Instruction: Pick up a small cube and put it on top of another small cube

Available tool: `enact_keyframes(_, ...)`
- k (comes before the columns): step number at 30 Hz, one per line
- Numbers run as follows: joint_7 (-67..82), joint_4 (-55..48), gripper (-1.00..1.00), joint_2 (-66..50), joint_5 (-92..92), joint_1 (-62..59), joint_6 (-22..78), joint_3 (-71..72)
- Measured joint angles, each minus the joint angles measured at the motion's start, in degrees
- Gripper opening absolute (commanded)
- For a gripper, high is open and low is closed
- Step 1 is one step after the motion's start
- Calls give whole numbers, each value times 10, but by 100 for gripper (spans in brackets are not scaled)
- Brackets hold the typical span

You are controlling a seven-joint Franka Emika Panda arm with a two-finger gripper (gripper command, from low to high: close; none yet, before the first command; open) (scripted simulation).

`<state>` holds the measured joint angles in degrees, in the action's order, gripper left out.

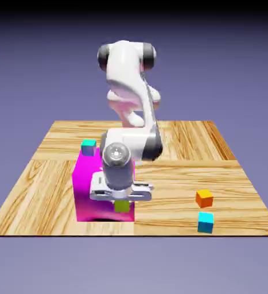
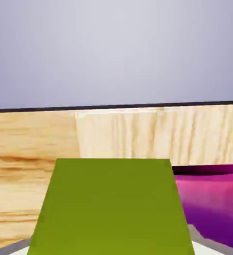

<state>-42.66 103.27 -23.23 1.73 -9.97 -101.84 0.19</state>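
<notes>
Olive-green small cube (image 2: 111, 206) fills the hand view, pinched between the fingers (image 1: 122, 202) beside the magenta cube (image 1: 85, 189).

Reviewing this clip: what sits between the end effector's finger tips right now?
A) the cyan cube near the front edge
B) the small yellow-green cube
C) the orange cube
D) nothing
B: the hand view is filled at its bottom by the small yellow-green cube, and the exterior view shows it under the end effector, in front of the big magenta cube.

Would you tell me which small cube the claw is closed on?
The yellow-green cube; the orange cube and both cyan ones sit free.
</notes>
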Motion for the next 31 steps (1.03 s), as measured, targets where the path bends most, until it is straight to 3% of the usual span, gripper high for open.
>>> enact_keyframes(15,28,161,-100,311,-1,17,176,-227)
enact_keyframes(17,-7,179,-100,308,21,46,201,-216)
enact_keyframes(23,-12,283,-100,321,28,43,110,-218)
enact_keyframes(24,-13,289,100,322,28,43,105,-218)
enact_keyframes(31,-7,185,100,309,23,46,196,-216)
